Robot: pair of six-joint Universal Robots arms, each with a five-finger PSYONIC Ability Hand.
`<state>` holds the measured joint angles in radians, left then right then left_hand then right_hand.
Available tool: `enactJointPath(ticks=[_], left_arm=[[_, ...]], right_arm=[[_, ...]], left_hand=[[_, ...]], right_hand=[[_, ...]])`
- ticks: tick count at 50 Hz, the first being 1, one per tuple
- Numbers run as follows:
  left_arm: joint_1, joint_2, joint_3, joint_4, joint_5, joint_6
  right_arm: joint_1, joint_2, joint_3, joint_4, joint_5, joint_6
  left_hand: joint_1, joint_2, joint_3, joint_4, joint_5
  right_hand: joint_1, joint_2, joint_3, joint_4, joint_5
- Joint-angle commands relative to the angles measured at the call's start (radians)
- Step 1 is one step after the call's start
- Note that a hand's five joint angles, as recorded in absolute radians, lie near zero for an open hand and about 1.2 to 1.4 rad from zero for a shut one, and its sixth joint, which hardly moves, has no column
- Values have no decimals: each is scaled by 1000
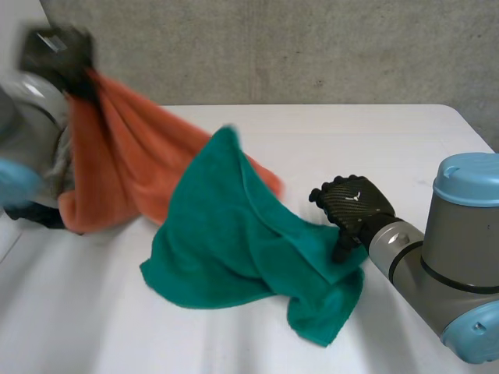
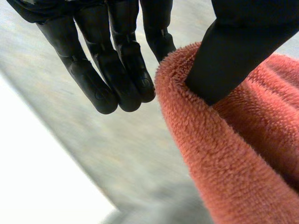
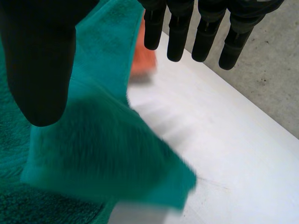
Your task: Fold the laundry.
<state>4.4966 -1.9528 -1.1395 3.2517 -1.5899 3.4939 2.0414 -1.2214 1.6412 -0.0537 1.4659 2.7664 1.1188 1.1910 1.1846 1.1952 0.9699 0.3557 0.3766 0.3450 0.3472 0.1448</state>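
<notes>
Currently left hand (image 1: 56, 51) pinches the fuzzy orange towel (image 1: 117, 164), raised, draping to the tabletop (image 1: 351, 136). Crumpled green towel (image 1: 226, 234) overlaps it mid-tabletop. Right hand (image 1: 355, 204) is relaxed, thumb on the green edge.

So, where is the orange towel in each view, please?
Head view: orange towel hangs from the left robot hand, partly under the green towel.
Left wrist view: towel against that hand's thumb.
Right wrist view: small patch beyond the green towel.
Landmark: green towel, head and right wrist views.
</notes>
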Motion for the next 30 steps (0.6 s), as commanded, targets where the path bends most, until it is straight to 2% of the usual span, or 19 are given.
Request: enactJointPath(ticks=[1,7,12,14,15,17,18,26,30], left_arm=[[141,-72,366,-70,-21,-41],[193,-291,596,-173,-80,2],[197,-402,644,-242,-120,39],[193,-397,620,-259,-108,31],[187,-382,585,-262,-81,21],[178,-357,543,-257,-52,10],[173,-342,522,-254,-36,10],[105,-101,216,-233,91,5],[46,8,20,-234,169,14]], right_arm=[[17,7,-1,3,4,-2],[19,10,0,6,4,-2],[19,10,0,20,4,-2],[19,10,3,23,4,-4],[17,8,2,26,4,-4],[16,7,2,28,4,-5],[14,7,2,28,4,-5],[2,-23,-7,67,1,-4],[5,-43,-24,123,4,-7]], left_hand=[[277,205,212,201,252],[277,205,212,201,252],[263,191,197,187,238],[-70,-142,-136,-146,-95],[-461,-533,-527,-537,-487],[-874,-946,-940,-950,-900],[-944,-1016,-1010,-1021,-970],[-944,-1016,-1010,-1021,-970],[-944,-1016,-1010,-1021,-970]], right_hand=[[-17,-38,-6,-8,20],[-17,-38,-6,-8,20],[-17,-38,-6,-8,20],[-17,-38,-6,-8,20],[-17,-38,-6,-8,20],[-20,-40,-9,-11,17],[-20,-41,-9,-11,17],[-75,-96,-65,-67,-39],[-90,-111,-79,-82,-54]])
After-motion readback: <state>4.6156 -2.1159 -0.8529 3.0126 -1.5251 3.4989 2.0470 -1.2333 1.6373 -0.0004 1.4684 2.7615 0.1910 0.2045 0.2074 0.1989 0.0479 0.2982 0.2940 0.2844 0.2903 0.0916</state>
